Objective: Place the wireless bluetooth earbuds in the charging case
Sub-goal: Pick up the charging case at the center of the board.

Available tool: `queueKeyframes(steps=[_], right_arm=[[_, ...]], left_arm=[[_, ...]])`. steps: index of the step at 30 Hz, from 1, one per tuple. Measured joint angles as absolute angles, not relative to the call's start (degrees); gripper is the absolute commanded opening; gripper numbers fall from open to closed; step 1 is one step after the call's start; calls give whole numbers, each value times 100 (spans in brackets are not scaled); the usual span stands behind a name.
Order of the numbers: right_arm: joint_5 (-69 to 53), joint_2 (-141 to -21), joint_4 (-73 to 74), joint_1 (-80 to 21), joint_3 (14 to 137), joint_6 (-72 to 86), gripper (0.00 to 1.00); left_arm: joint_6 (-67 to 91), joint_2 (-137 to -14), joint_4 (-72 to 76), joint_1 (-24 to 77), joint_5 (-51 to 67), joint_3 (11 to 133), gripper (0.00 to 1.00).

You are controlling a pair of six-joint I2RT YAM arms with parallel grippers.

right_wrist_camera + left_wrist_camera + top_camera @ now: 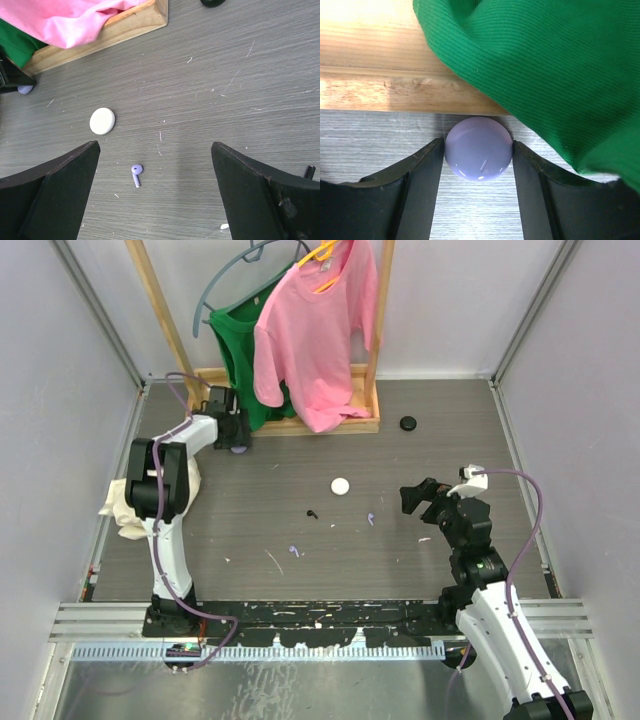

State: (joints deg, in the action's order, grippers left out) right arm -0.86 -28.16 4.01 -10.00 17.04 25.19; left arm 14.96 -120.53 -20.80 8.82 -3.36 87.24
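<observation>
My left gripper point(236, 436) is at the far left by the wooden rack base. Its jaws press both sides of a round lilac charging case point(478, 148) that rests on the table against the wood. My right gripper point(154, 147) is open and empty, held above the table. A lilac earbud point(136, 174) lies below and between its fingers, and also shows in the top view point(371, 520). A second lilac earbud point(294, 551) and a black earbud point(313, 512) lie mid-table. A white round case point(341, 486) is closed. I see no white earbud.
A wooden rack point(300, 425) with a green shirt point(555, 75) and a pink shirt point(315, 330) stands at the back. The green cloth hangs just over my left gripper. A black round case point(408, 423) lies at the back right. A crumpled cream cloth point(125, 510) lies at the left wall.
</observation>
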Motion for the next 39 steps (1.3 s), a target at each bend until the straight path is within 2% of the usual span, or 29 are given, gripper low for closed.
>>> queueKeyframes(steps=[7, 14, 24, 30, 39], right_arm=[[-193, -2928, 545, -1000, 1708, 2401, 100], [-646, -3177, 576, -1000, 1739, 2366, 100], [-1472, -3555, 565, -1155, 1852, 2377, 100], [-1385, -3557, 357, -1944, 1855, 2469, 100], [-508, -3944, -447, -3420, 1852, 2783, 97]], left_arm=[[1431, -11981, -2082, 875, -246, 8606, 42], [1730, -11579, -2047, 871, -14, 8058, 41], [2628, -10165, -1942, 906, 600, 6556, 42], [3173, -9288, -1444, 950, 1092, 5767, 42], [4121, -8099, -679, 1197, 1601, 4303, 42]])
